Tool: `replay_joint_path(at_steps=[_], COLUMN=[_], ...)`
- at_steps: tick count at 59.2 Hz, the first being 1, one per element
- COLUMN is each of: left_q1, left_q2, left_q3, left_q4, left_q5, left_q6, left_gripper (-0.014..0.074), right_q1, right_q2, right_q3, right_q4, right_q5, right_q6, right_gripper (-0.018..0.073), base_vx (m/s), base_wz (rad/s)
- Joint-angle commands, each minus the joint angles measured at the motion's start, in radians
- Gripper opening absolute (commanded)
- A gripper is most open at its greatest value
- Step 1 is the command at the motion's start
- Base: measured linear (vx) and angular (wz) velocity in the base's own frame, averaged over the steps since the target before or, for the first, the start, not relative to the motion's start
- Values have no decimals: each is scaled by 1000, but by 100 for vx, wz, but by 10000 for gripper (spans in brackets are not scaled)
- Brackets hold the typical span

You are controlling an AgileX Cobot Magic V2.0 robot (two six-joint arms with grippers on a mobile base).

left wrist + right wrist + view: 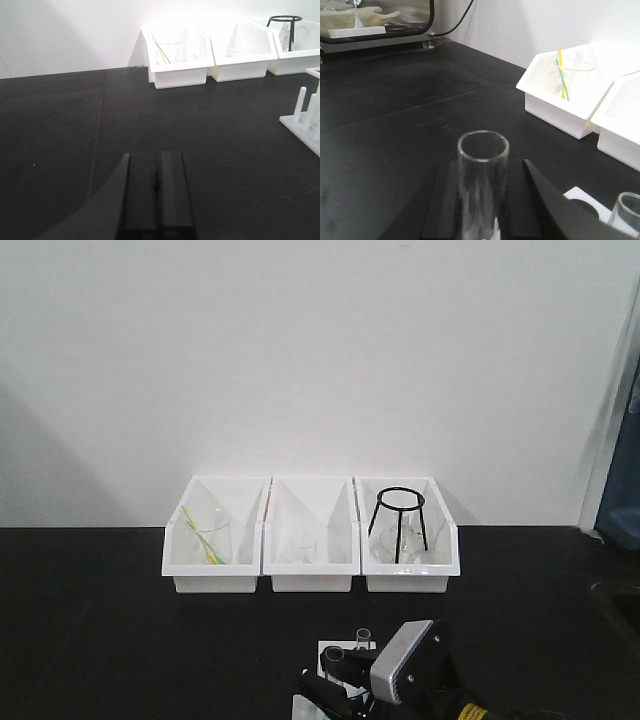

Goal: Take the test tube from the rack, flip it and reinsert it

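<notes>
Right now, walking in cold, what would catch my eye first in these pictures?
Probably the three white bins lined up against the wall at the back of the black table, the right-hand one holding a black wire tripod. Next, in the right wrist view, a clear glass test tube standing open end up between the right gripper jaws. Off to the left, the left gripper hangs shut over bare tabletop.

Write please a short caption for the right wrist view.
Right tool straddles an upright test tube, open rim up, above the rack.
</notes>
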Motion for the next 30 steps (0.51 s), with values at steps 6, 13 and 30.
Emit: replay_joint_path(at_steps=[6, 13, 30], left_q1=[0, 0, 0], left_q2=[-8, -8, -8], left_q3=[-4, -4, -4], left_q4=[-5, -5, -5], left_q5=[-80, -80, -80], left_q6=[-9, -9, -9], left_gripper=[-6, -6, -6], right_q1=[-4, -4, -4], right_q2=[-39, -39, -108], right_q3=[-26, -26, -26], right_q4=[18, 18, 31], right_q5=[-87, -87, -58], right_q6=[-3, -2, -2], right_gripper=[237, 355, 452], base_vx=[0, 0, 0], base_wz=[0, 0, 0])
